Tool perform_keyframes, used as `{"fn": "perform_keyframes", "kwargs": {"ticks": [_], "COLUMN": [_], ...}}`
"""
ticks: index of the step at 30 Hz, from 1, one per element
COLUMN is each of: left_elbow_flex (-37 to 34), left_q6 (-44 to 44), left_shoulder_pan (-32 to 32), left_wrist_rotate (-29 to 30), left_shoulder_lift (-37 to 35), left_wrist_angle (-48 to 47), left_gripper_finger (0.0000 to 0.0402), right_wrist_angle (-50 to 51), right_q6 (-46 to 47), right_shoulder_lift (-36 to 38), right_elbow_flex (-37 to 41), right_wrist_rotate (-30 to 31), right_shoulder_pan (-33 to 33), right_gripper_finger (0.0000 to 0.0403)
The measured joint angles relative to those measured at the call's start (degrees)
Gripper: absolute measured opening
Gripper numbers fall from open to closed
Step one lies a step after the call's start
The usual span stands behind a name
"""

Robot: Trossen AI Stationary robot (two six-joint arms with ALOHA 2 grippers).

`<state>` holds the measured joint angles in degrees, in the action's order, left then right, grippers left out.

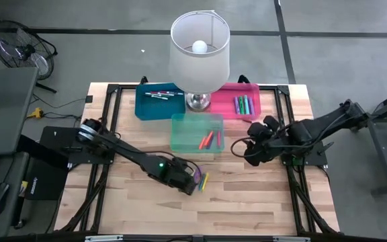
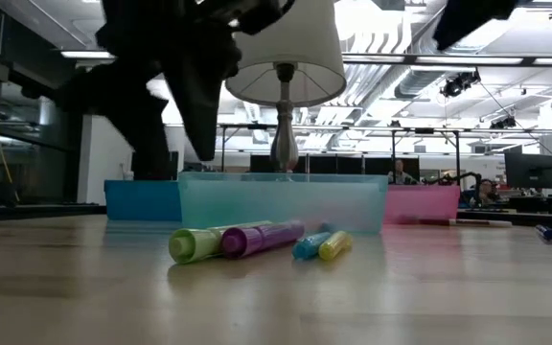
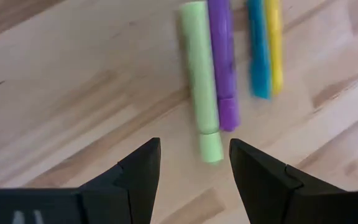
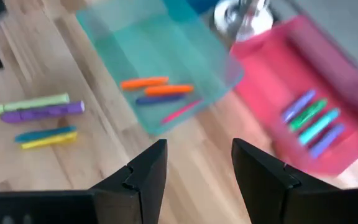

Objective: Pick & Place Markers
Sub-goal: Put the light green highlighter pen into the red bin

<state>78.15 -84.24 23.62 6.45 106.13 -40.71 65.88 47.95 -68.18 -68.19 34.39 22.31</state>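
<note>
Sorting roughly half done, by the look of it. Already binned: white-capped markers [image 1: 158, 94] in the blue plastic bin [image 1: 143, 107] at the far edge of the wooden table [image 1: 261, 202], a mixed green, blue and purple set [image 1: 242, 105] in the pink plastic bin [image 1: 264, 94] beside it, orange and red ones [image 1: 209, 140] in the clear teal plastic bin [image 1: 180, 131] just in front of both.

Left to move: four loose on the table, near the middle, in front of the teal bin: pale green marker [image 3: 201, 81], purple marker [image 3: 222, 59], blue marker [image 3: 259, 50], yellow marker [image 3: 273, 43], lying side by side, green touching purple, blue touching yellow; plus at least one more by the pink bin.

Left gripper [image 3: 194, 168] hovering right over that group, jaws released, holding nothing, lined up roughly with the green one's cap end. Right gripper [image 4: 197, 171] near the right edge beside the teal bin, jaws spread, empty.

Around: white-shaded table lamp [image 1: 200, 57] on a metal base between the blue and pink bins, shade overhanging both, likely awkward for drops there. Tight pairing of markers likely makes a single pick fiddly.
</note>
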Motion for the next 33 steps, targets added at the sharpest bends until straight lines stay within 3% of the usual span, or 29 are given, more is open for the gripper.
{"fn": "perform_keyframes", "kwargs": {"ticks": [4, 12, 33], "left_elbow_flex": [6.63, 14.51, 15.06], "left_q6": [0.08, 1.66, 4.04], "left_shoulder_pan": [-0.02, -0.85, -1.16], "left_wrist_rotate": [1.39, 0.61, -0.29], "left_shoulder_lift": [4.63, 11.91, 14.16], "left_wrist_angle": [-8.13, -10.19, -11.52], "left_gripper_finger": [0.0191, 0.0191, 0.0191], "right_wrist_angle": [-1.38, -3.69, -4.36], "right_q6": [3.97, 5.79, 8.93], "right_shoulder_lift": [0.00, 0.00, 0.02], "right_elbow_flex": [3.59, 5.36, 5.34], "right_wrist_rotate": [-1.57, -2.96, -0.83], "right_shoulder_pan": [0.00, 1.86, 8.02], "right_gripper_finger": [0.0169, 0.0170, 0.0169]}}
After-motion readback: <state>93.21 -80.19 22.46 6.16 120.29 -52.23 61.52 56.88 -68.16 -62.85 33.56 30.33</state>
